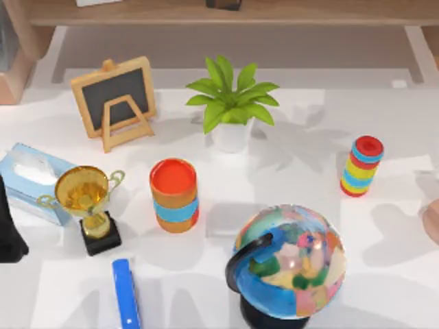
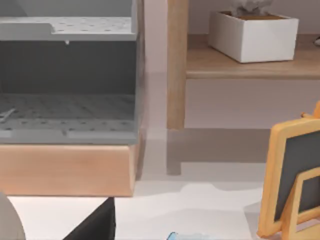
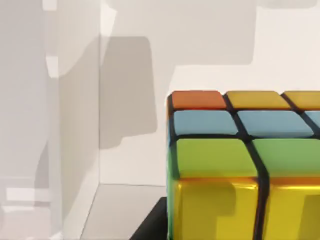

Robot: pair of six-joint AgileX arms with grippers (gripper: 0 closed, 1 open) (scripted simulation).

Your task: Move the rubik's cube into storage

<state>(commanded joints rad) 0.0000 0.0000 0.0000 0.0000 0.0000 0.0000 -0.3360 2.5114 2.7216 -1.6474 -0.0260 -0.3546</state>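
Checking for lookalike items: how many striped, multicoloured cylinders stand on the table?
2: orange-and-blue cylinder at the centre, left of the globe; the slimmer striped cylinder toward the table's right side. None appears hidden.

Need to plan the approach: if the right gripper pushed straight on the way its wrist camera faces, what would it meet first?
Probably the white surface beyond the rubik's cube it is holding; how near is unclear.

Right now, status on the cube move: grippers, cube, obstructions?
Rubik's cube close under right wrist camera, held in right gripper. Left arm parked at table's left edge, its camera facing grey storage drawer. Globe, stacked rings crowd right side of table.
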